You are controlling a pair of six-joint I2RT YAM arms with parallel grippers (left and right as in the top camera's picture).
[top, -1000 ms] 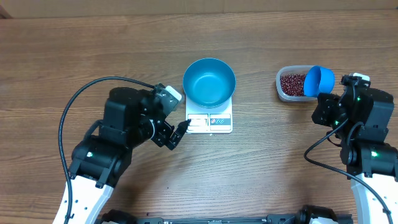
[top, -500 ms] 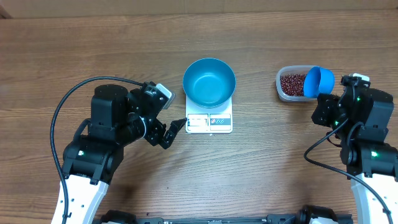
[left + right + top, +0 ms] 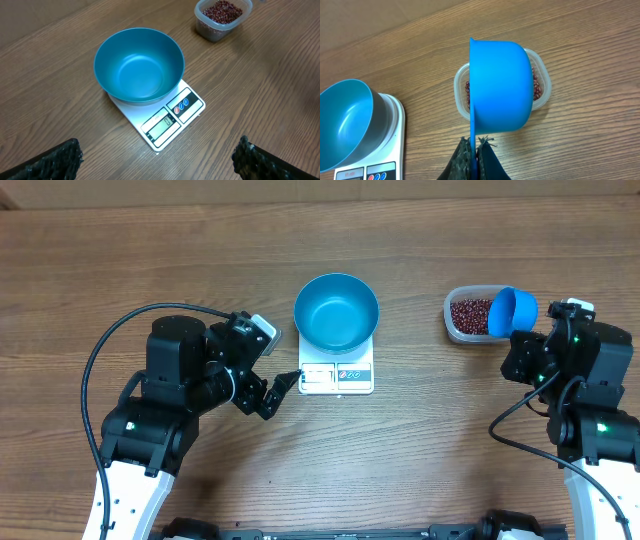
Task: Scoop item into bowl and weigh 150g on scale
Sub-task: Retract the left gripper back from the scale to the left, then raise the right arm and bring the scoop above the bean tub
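The empty blue bowl (image 3: pixel 336 312) (image 3: pixel 139 65) (image 3: pixel 345 120) sits on the white scale (image 3: pixel 337 377) (image 3: pixel 172 120) (image 3: pixel 390 145) at the table's middle. The item, dark red-brown beans (image 3: pixel 468 311) (image 3: pixel 222 10) (image 3: pixel 536 86), lies in a clear tub (image 3: pixel 452 328) (image 3: pixel 212 32) (image 3: pixel 544 82) at the right. My right gripper (image 3: pixel 522 338) (image 3: pixel 475 145) is shut on the handle of a blue scoop (image 3: pixel 513 311) (image 3: pixel 500 85), held on edge over the tub's right side. My left gripper (image 3: pixel 275 360) (image 3: pixel 157 165) stands wide open and holds nothing, just left of the scale's front.
Bare wooden tabletop (image 3: pixel 420 450) surrounds the scale. A black cable (image 3: pixel 120 345) loops over the left arm. The right arm's body (image 3: pixel 585 380) stands near the table's right edge.
The left arm has shifted slightly to the left, then held still. The right gripper and scoop have not moved.
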